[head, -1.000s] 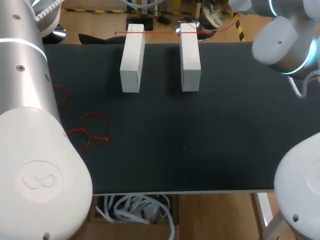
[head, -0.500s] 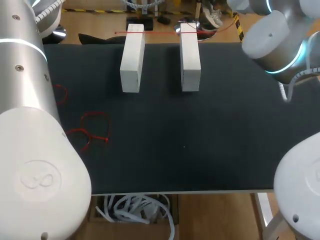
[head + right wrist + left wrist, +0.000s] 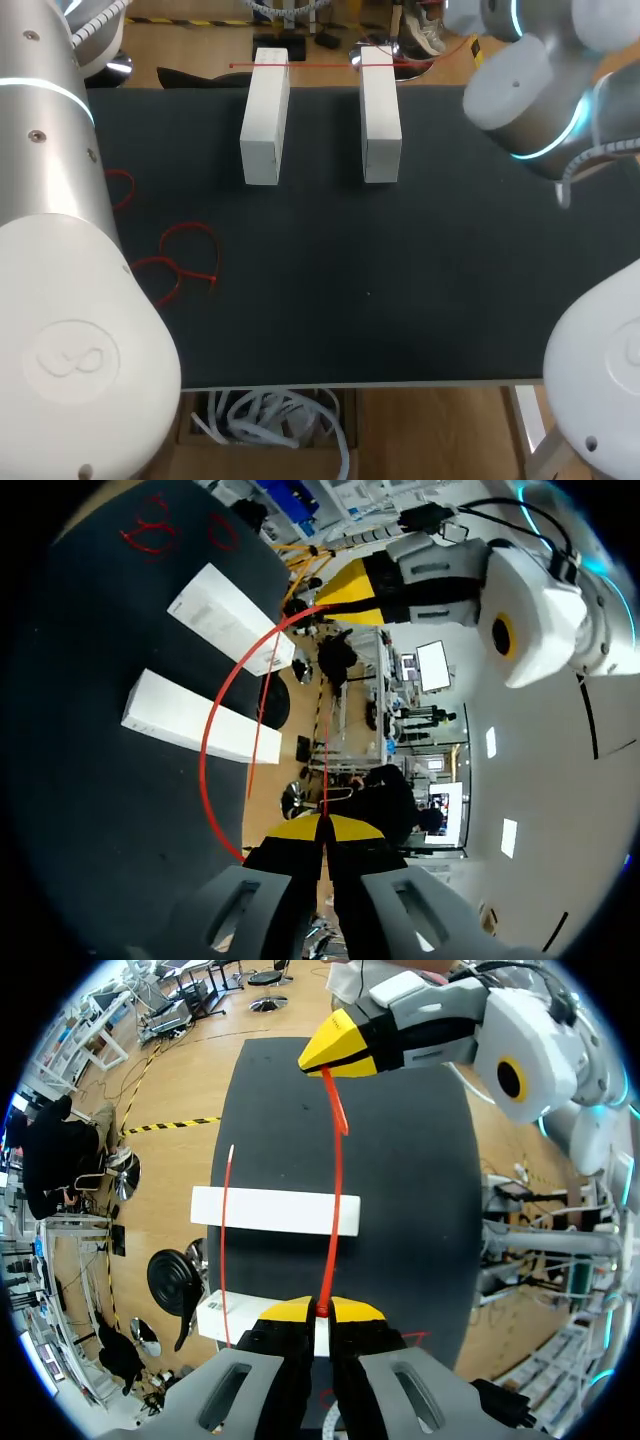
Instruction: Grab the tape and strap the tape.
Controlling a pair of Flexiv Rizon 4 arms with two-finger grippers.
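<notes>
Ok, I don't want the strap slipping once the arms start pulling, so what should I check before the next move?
1. Left pincer shut on the red strap: ok.
2. Right pincer shut on the strap's other end: ok.
3. Strap runs unbroken from one pincer to the other: ok.
4. Strap clear of the white blocks: cannot tell; in the wrist views it only crosses in front of them.
5. White blocks parallel, with a gap between: ok.
6. Spare red straps lying apart from the blocks: not all; one lies across both blocks.
</notes>
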